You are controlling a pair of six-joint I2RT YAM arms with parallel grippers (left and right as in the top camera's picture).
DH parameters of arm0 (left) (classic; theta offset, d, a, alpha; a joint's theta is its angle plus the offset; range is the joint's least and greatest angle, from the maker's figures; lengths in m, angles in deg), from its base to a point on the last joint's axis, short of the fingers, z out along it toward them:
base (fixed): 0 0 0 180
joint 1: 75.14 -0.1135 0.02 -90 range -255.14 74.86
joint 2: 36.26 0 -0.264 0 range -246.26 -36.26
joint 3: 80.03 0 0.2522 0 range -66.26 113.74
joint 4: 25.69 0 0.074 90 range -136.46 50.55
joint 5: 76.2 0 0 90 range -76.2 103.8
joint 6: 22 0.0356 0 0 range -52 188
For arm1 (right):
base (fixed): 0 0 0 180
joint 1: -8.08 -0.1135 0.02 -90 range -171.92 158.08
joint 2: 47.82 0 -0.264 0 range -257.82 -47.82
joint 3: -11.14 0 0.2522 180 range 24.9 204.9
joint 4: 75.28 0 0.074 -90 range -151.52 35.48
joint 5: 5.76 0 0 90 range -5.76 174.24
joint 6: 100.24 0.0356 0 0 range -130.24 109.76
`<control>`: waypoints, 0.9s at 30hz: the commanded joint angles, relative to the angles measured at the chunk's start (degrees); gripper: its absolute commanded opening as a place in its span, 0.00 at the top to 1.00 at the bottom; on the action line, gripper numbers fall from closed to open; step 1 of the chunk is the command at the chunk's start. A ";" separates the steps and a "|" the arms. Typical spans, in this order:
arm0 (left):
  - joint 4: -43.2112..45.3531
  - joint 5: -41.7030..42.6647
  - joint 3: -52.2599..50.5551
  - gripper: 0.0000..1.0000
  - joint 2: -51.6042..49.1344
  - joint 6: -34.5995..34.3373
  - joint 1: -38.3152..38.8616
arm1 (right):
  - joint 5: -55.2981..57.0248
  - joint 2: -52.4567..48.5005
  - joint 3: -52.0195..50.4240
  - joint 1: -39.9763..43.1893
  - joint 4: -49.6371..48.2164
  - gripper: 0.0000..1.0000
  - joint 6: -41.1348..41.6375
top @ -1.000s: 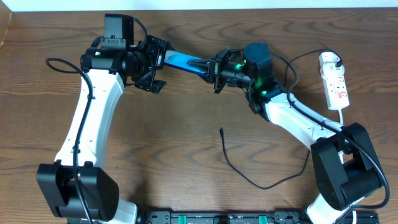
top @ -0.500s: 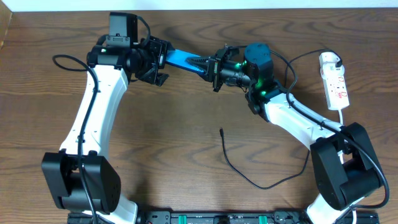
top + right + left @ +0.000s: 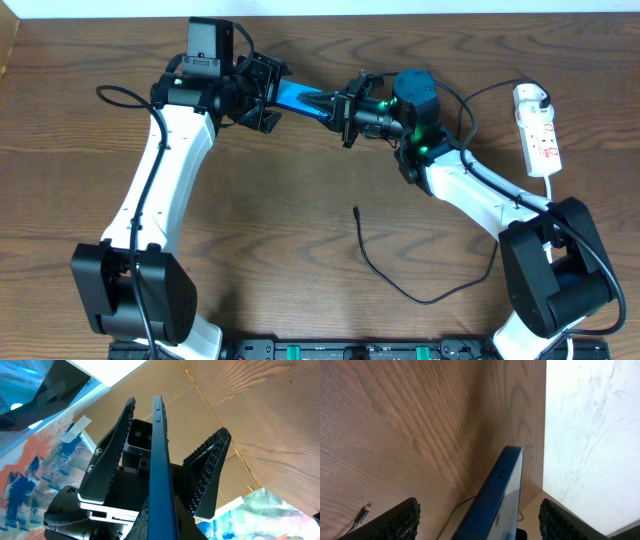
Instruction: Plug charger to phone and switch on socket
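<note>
The phone [image 3: 295, 98], blue-screened, hangs in the air above the far side of the table, and my right gripper [image 3: 338, 105] is shut on its right end. In the right wrist view the phone [image 3: 161, 460] runs edge-on away from the right gripper [image 3: 165, 530]. My left gripper [image 3: 262, 95] stands open around the phone's left end. Its fingers [image 3: 112, 450] flank the phone with a gap on each side. The left wrist view shows the phone [image 3: 502, 490] between the spread jaws of the left gripper [image 3: 479, 510]. The charger [image 3: 390, 280] lies loose on the table, its tip [image 3: 356, 210] pointing away.
The socket [image 3: 540, 135], a white power strip, lies at the far right with a black cord looping towards the right arm. The charger's tip [image 3: 364, 510] shows low at the left of the left wrist view. A pale wall [image 3: 590, 430] borders the table's far edge.
My left arm has swung right and towards the table's far edge, bringing its jaws around the phone's left end, and they have narrowed a little. The right arm and phone have hardly moved.
</note>
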 commanded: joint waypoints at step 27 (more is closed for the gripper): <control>1.77 -0.24 0.33 0.26 -0.94 -0.07 -1.97 | 0.15 0.46 1.09 1.29 4.11 0.99 0.42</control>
